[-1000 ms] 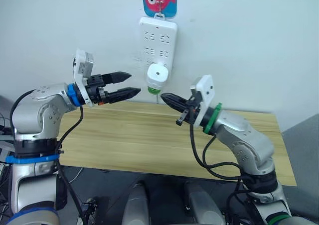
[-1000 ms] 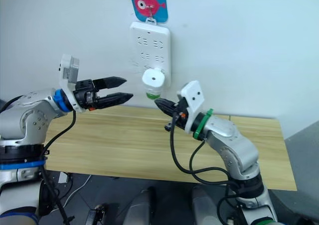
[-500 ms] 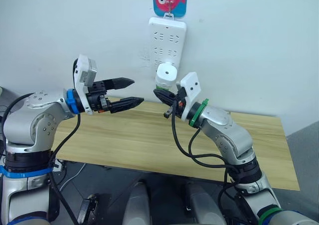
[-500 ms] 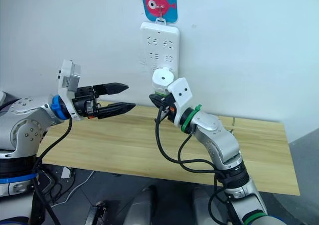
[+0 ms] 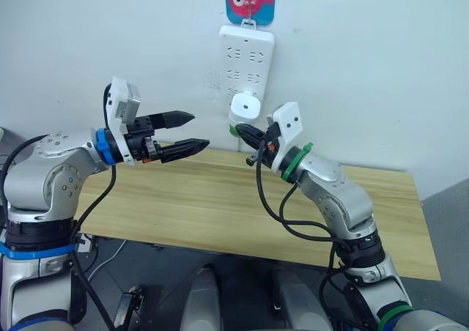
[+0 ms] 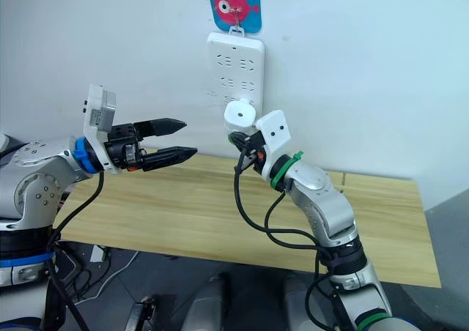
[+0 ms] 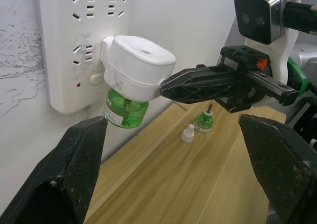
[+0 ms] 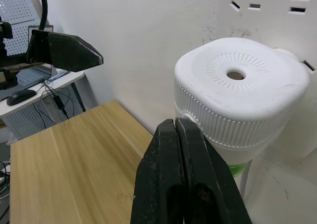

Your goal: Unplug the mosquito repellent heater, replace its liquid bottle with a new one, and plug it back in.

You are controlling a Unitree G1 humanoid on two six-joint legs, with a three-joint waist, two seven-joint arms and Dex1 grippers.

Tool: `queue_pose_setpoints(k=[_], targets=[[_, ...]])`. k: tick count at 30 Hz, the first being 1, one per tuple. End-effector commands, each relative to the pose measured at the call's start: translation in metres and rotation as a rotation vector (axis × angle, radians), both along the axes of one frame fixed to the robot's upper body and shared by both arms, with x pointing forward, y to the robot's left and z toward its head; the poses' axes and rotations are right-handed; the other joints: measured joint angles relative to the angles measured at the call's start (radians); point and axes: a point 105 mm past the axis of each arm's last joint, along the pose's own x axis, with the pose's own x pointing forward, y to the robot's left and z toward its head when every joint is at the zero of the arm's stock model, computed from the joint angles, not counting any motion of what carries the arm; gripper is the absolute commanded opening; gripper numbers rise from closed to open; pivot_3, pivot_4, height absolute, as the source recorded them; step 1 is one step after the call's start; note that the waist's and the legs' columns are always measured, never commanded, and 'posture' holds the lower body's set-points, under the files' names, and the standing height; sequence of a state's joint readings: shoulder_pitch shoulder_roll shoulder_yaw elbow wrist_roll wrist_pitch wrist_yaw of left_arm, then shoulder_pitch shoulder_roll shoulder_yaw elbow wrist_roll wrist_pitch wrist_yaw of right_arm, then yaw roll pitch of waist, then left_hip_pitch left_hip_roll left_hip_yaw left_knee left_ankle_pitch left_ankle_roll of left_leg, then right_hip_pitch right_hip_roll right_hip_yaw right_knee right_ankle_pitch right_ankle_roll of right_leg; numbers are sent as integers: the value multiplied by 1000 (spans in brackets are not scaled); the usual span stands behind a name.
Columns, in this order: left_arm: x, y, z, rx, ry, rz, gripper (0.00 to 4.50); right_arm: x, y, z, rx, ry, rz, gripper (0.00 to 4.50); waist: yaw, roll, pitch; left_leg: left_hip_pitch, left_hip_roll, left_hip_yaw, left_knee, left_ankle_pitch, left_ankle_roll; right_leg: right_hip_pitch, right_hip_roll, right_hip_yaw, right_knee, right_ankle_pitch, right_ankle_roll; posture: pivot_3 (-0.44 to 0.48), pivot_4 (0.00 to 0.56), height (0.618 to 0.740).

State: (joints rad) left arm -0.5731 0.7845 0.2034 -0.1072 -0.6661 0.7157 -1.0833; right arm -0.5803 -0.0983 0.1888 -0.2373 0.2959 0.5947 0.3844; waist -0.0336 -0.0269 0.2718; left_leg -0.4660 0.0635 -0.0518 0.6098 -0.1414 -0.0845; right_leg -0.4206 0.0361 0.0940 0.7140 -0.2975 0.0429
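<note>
From the left eye view, the mosquito repellent heater (image 5: pixel 245 107) is sitting plugged into the white power strip (image 5: pixel 247 60) on the wall, under a blue card with a pink fish (image 5: pixel 250 0). The right gripper (image 5: pixel 242 130) is pointing at the heater, its tip just beside the heater's lower side. The left gripper (image 5: pixel 192 129) is hanging well apart from the heater, over the wooden table (image 5: pixel 220 199), with its 2 fingers spread wide and holding nothing.

From the left wrist view, the 2 left fingers (image 7: pixel 74 169) are standing far apart. Between them and farther on, the heater (image 7: pixel 140 60) is showing its green liquid bottle (image 7: pixel 125 110) underneath. The right gripper (image 7: pixel 163 86) is touching the heater's white side with its tip. Beyond it, a small green bottle (image 7: pixel 204 122) and a white cap (image 7: pixel 187 133) are standing close together on the table.

From the right wrist view, the right gripper (image 8: pixel 174 124) is pressed tight together, holding nothing. The heater (image 8: pixel 237 92) is sitting right past its tip, round vent hole facing out.
</note>
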Motion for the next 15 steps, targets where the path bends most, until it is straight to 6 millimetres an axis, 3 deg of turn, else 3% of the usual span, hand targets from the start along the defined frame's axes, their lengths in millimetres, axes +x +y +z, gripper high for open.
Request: queue_pose_setpoints(k=[1, 8, 15], targets=[[-3, 1, 11, 11, -49, -5, 4500, 1, -5, 14, 21, -54, -23, 27, 0, 0, 0, 0, 0, 0, 0, 0, 0, 0, 0, 0, 0, 0, 0, 36, 238, 740], [-2, 1, 10, 12, -50, -5, 4500, 5, -12, 15, 34, -46, -53, 27, 1, 0, 0, 0, 0, 0, 0, 0, 0, 0, 0, 0, 0, 0, 0, 36, 238, 740], [0, 1, 10, 13, -49, -3, 4500, 19, -31, 14, 67, -11, -168, 27, 2, 0, 0, 0, 0, 0, 1, 0, 0, 0, 0, 0, 1, 0, 0, 25, 240, 740]])
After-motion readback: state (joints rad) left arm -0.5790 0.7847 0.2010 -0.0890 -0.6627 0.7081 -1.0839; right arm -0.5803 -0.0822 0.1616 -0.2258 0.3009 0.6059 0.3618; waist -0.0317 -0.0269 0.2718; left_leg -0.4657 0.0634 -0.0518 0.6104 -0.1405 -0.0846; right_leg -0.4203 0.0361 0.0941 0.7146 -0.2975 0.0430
